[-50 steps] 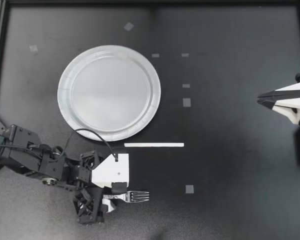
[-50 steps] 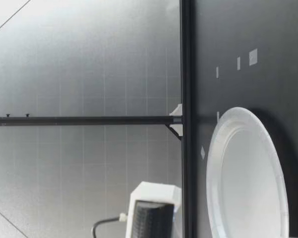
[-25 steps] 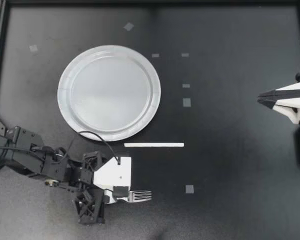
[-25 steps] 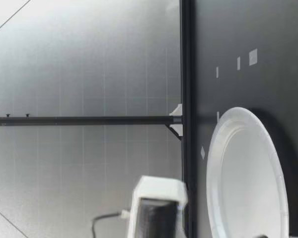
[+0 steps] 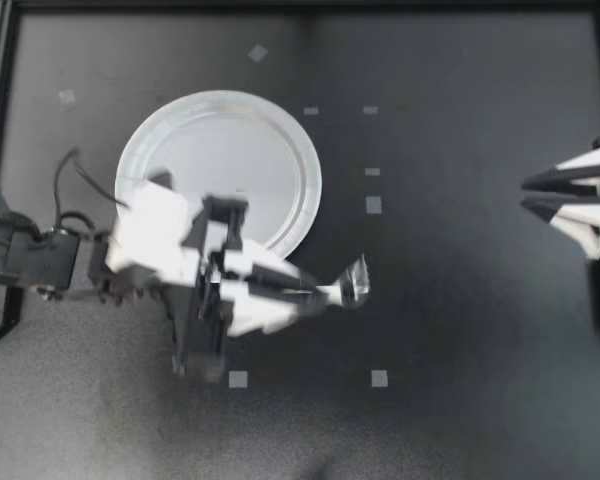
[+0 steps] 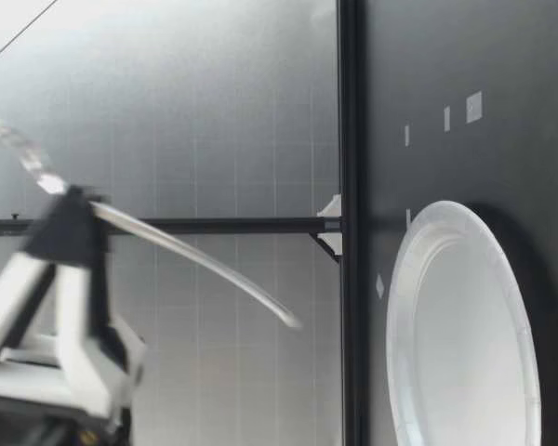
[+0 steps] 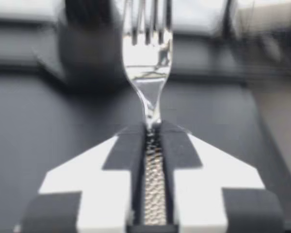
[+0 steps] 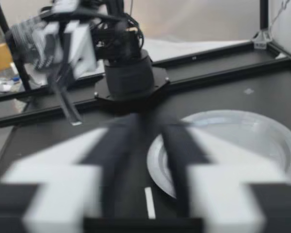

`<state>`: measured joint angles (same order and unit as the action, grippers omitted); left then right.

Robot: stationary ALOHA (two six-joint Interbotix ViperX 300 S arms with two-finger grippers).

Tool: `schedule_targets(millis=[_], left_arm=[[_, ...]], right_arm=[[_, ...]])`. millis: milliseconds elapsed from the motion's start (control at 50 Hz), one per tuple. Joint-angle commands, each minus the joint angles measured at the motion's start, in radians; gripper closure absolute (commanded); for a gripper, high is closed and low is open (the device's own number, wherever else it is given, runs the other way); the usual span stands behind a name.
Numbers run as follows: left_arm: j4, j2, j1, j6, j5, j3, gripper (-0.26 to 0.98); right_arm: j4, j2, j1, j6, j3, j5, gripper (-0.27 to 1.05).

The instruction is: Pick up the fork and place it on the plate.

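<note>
Dark bench (image 5: 460, 300), tape marks scattered. Clamping fork (image 5: 355, 282) handle tight in left tool (image 5: 325, 293), tines pointing ahead; lifted clear of bench since a second ago, swung up beside plate (image 5: 280, 130) rim, blurred mid-motion. Means pickup done, but handover to right tool, carry over plate and release left. Right tool (image 5: 525, 195) parked at far edge, fingers apart, barely moved. Pale gridded wall behind.

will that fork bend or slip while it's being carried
Probably stiff: the fork looks like shiny metal and holds its shape in my left pincer. It may be slippery: the smooth neck is pinched near the tines, and the long handle hanging free in the low view could make it pivot.
</note>
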<state>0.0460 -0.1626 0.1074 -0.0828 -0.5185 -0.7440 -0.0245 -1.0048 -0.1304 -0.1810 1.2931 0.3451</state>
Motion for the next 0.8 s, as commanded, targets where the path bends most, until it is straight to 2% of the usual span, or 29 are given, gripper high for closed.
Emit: schedule_targets(millis=[0,120,280,520,780], left_arm=[[0.012,0.017,-0.041,0.023,-0.215,0.006,0.72],[0.012,0.081,-0.061,0.089,-0.342,0.061,0.72],[0.015,0.141,-0.063,0.169,-0.353,0.141,0.72],[0.015,0.150,-0.064,0.178,-0.353,0.156,0.72],[0.014,0.155,-0.064,0.155,-0.357,0.152,0.72]], right_arm=[[-0.002,0.086,-0.003,-0.002,-0.055,0.021,0.03],[-0.012,0.201,0.014,0.003,-0.103,0.080,0.11],[-0.029,0.337,0.037,-0.017,-0.141,0.221,0.12],[-0.031,0.560,0.114,-0.103,-0.190,0.439,0.12],[-0.046,0.749,0.158,-0.106,-0.291,0.528,0.12]])
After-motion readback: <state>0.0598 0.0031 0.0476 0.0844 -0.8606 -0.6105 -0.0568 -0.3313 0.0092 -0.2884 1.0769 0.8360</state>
